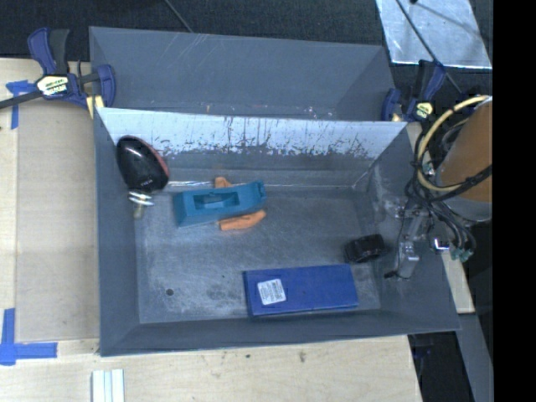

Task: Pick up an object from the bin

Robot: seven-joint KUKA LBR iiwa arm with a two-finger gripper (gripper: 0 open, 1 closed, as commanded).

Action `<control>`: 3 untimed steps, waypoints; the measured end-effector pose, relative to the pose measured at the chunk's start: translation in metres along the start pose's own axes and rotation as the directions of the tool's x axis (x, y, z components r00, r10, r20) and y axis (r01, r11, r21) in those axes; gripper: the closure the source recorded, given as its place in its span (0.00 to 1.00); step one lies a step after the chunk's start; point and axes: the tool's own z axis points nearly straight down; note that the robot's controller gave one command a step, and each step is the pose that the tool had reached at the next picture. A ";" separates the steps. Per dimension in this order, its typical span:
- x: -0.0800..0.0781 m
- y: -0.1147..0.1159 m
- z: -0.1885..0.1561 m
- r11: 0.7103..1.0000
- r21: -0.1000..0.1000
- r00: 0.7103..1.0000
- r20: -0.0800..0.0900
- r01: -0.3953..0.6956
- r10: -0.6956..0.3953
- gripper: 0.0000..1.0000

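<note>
grey bin [251,74] holds one blue box [301,290], one blue tool [213,204].

My arm [474,201], seen at the right, with its pincer [407,258] pointing down, a slim metal assembly hanging below the wrist. Up and to the right of the pincer sits the wrist's orange cover [476,153], rounded and bulky. Yellow and black cables [429,153] loop along the cover's left side, above the pincer, then run down in a tangle to the pincer's mount.
</note>
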 end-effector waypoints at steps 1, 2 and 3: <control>0.001 0.012 0.034 1.000 0.000 1.000 -0.001 -0.020 0.020 0.00; -0.002 0.010 0.054 0.997 0.000 0.997 -0.003 -0.079 0.079 1.00; -0.002 0.010 0.054 0.997 0.000 0.997 -0.003 -0.079 0.079 1.00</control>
